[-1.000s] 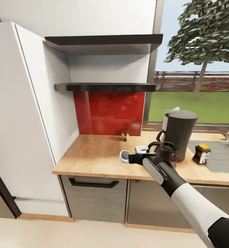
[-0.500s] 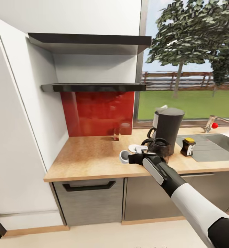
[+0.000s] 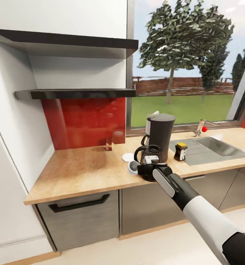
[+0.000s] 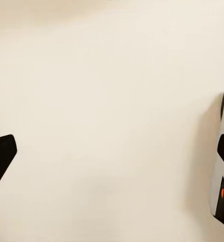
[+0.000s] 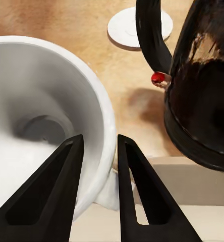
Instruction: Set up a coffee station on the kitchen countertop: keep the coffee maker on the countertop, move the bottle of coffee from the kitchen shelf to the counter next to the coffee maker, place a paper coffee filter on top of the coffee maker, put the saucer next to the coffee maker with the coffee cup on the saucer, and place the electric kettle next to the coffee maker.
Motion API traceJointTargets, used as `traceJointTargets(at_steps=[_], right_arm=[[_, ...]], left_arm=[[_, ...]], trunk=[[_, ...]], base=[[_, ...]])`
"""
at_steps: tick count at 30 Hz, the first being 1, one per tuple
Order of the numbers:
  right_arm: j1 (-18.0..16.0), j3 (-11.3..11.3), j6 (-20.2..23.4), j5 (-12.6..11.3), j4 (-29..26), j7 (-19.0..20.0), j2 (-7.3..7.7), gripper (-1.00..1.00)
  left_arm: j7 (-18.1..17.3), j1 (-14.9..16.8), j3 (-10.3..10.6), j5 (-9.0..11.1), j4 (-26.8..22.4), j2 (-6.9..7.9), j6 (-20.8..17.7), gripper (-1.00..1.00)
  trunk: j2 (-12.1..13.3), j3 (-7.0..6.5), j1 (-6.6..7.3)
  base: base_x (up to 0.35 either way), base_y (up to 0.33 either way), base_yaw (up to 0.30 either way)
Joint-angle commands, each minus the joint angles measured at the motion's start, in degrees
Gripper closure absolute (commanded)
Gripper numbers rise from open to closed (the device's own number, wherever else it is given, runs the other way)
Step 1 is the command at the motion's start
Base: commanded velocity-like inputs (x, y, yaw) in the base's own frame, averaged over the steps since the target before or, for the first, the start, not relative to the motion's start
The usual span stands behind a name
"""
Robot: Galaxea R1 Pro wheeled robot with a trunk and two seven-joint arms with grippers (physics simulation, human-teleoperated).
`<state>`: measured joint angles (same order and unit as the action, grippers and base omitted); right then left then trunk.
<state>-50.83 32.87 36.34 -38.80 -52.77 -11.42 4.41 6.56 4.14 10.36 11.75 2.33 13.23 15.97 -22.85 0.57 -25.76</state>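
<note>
White coffee cup (image 5: 46, 126) is pinched by its rim in the right gripper (image 5: 97, 151), carried near the countertop's (image 3: 82, 173) front edge toward the saucer (image 5: 140, 26) beside the electric kettle (image 5: 203, 96); left gripper is open and empty.

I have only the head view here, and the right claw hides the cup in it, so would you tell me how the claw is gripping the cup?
Observer: In the right wrist view, the right claw pinches the wall of the coffee cup, with one finger inside the bowl and the other outside.
Operator: Thank you. Is anything lying on the saucer?
Observer: No. That view shows the saucer bare on the countertop, beyond the handle of the electric kettle.
</note>
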Motion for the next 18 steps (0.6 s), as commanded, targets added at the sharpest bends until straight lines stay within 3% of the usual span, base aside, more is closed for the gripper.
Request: traceJointTargets(at_steps=[1, 7, 11, 18], right_arm=[[-0.05, 0.21, 0.05, -0.66, -0.08, -0.44, 0.07, 1.0], [-0.05, 0.22, 0.05, -0.66, -0.09, -0.44, 0.08, 1.0], [-0.05, 0.21, 0.05, -0.66, -0.12, -0.42, 0.08, 1.0], [-0.05, 0.19, 0.05, -0.62, -0.06, -0.42, 0.15, 1.0]], left_arm=[[0.19, -0.06, 0.52, 0.46, 0.24, -0.01, 0.36, -1.0], [0.77, -0.75, 0.5, 0.48, 0.3, 0.0, -2.54, -1.0], [0.89, -0.79, 0.46, 0.54, 0.29, -0.14, -5.09, -1.0], [0.91, -0.8, 0.39, 0.63, 0.28, -0.2, -5.68, -1.0]], trunk=[[-0.08, 0.06, -0.03], [-0.08, 0.06, -0.03], [-0.08, 0.06, -0.03], [-0.08, 0.06, -0.03]], base=[[0.0, 0.0, -0.294], [0.0, 0.0, -0.217], [0.0, 0.0, -0.032], [0.0, 0.027, -0.004]])
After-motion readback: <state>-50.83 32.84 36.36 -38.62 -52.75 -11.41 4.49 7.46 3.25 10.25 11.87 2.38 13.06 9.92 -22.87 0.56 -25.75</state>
